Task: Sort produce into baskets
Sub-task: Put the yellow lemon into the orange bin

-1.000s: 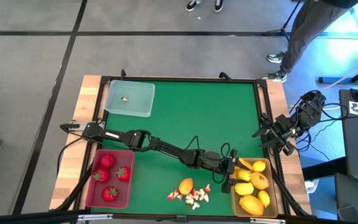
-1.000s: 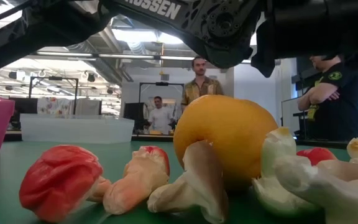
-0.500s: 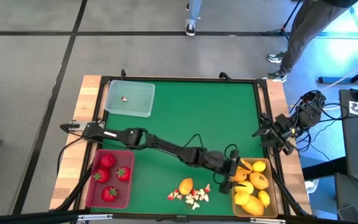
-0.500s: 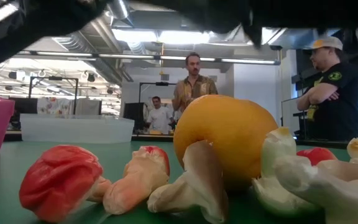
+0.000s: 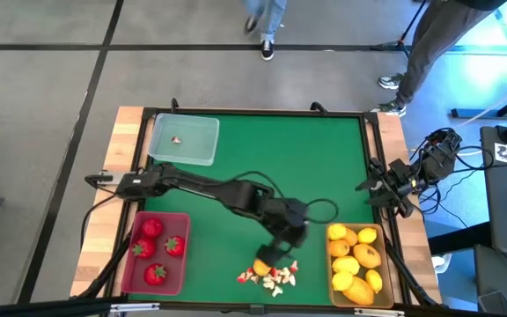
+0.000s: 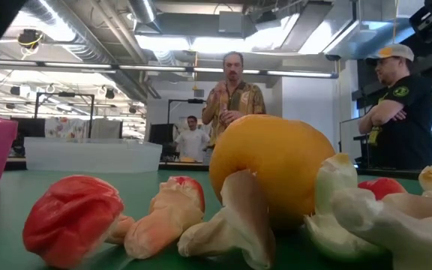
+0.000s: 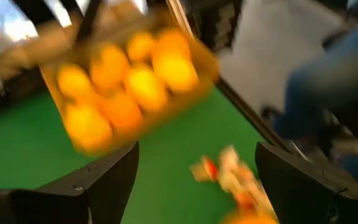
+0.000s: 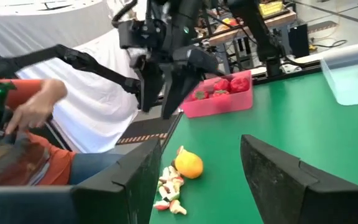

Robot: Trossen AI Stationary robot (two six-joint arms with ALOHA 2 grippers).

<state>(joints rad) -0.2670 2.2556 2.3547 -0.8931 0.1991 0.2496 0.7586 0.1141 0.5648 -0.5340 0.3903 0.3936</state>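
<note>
Over the green table, my left gripper (image 5: pixel 275 255) (image 8: pixel 157 109) hangs open with nothing between its fingers. It slants down above a loose pile near the table's front edge: an orange lemon (image 5: pixel 263 263) (image 6: pixel 272 169) and several tiny white-and-red bits (image 5: pixel 275 278) (image 7: pixel 229 177). The tan basket (image 5: pixel 385 269) at the front right holds several yellow lemons (image 5: pixel 352 266) (image 7: pixel 123 81). The pink basket (image 5: pixel 130 264) at the front left holds four strawberries (image 5: pixel 152 229). The clear basket (image 5: pixel 202 132) at the far left holds one tiny bit (image 5: pixel 177 139). My right gripper (image 5: pixel 372 189) (image 8: pixel 197 180) waits open at the right edge.
Wooden borders (image 5: pixel 121 132) frame the green mat. Cables and gear (image 5: pixel 438 150) sit beyond the right edge. People stand behind the table (image 6: pixel 235 97) (image 6: pixel 400 105), and a person's hand (image 8: pixel 39 102) shows off its near side. The mat's middle (image 5: pixel 271 158) is bare.
My left gripper has risen and drawn back from over the tan basket toward the table's left. It has tipped from pointing steeply down to a slant, and it now hangs above the loose pile. The lemons in the tan basket lie uncovered.
</note>
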